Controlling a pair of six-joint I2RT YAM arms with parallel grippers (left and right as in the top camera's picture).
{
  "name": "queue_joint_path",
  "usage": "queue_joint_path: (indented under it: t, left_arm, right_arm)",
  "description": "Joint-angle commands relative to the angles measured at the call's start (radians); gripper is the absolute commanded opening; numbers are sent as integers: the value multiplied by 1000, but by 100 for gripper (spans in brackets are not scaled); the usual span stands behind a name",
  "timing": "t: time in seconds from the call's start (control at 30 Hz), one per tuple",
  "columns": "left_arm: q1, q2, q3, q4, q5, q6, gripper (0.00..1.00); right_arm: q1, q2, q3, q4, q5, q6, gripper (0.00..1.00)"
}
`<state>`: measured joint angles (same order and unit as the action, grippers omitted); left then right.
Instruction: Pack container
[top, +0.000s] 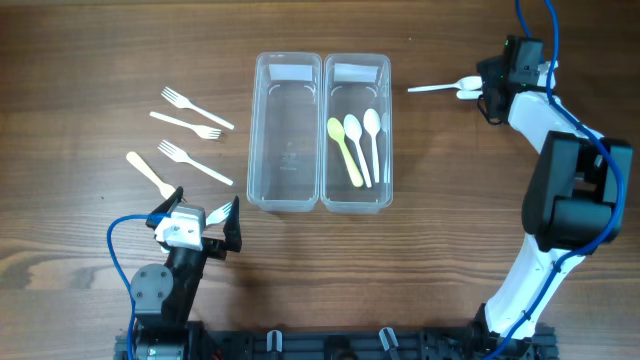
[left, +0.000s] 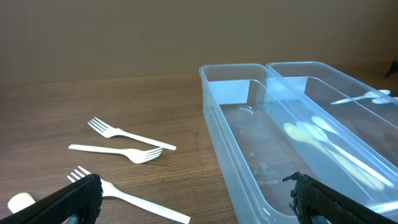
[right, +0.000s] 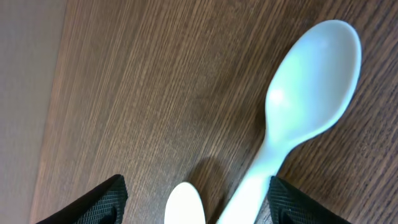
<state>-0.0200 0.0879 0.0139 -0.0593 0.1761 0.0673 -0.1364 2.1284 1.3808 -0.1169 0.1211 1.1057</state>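
Note:
Two clear plastic containers stand side by side mid-table. The left container (top: 285, 190) (left: 249, 155) is empty. The right container (top: 357, 195) (left: 373, 124) holds three spoons (top: 358, 140): yellow-green, pale green and white. Four white forks (top: 190, 125) (left: 127, 134) and one cream utensil (top: 150, 173) lie to the left of them. My left gripper (top: 200, 207) (left: 194, 193) is open and empty, raised, near the left container's front corner. My right gripper (top: 487, 95) (right: 196, 193) is open, just above the table, over a white spoon (top: 440, 88) (right: 305, 93) and a second white utensil tip (right: 185, 205).
The wooden table (top: 80, 60) carries nothing else. The nearest fork (left: 134, 198) lies below my left fingers and points at the container wall. The right arm's body (top: 570, 190) stands along the right edge.

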Motion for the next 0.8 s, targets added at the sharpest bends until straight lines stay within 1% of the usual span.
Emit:
queue_joint_path:
  t: [0.0,0.1,0.2,0.27,0.3,0.33,0.43,0.47,0.5,0.6,0.67,0.77]
  left_arm:
    - [-5,-3,-8,0,-3,15,100]
    - [-5,-3,-8,0,-3,15,100]
    - [-5,-3,-8,0,-3,15,100]
    - [-5,-3,-8,0,-3,15,100]
    - [-5,-3,-8,0,-3,15,100]
    - [-5,-3,-8,1,-3,15,100]
    - [-5,-3,-8,0,-3,15,100]
    - [-5,-3,-8,0,-3,15,100]
    - [-5,-3,-8,0,-3,15,100]
    - [-5,-3,-8,0,-3,15,100]
    - [-5,-3,-8,1,-3,15,100]
    - [-5,-3,-8,0,-3,15,100]
  right_arm:
    - [0,-32,10,-4,-48,-4,68]
    - [0,-118,10,27,-3,-10,69]
    - [0,-139,10,64,-17,-30,69]
    - [2,-125,10,63,15,-30,76]
    - [0,-109,10,75,43,-32,78]
    - [-5,-87,10,98,51,-37,78]
    - [-13,2,10,197,-27,-21,78]
    - [-13,14,10,219,-38,2,78]
    - [-13,26,10,230,-29,57,78]
    - [-16,27,10,239,20,77,78]
    - [-16,27,10,199,21,93,81]
    - [-16,27,9,94,21,211,86]
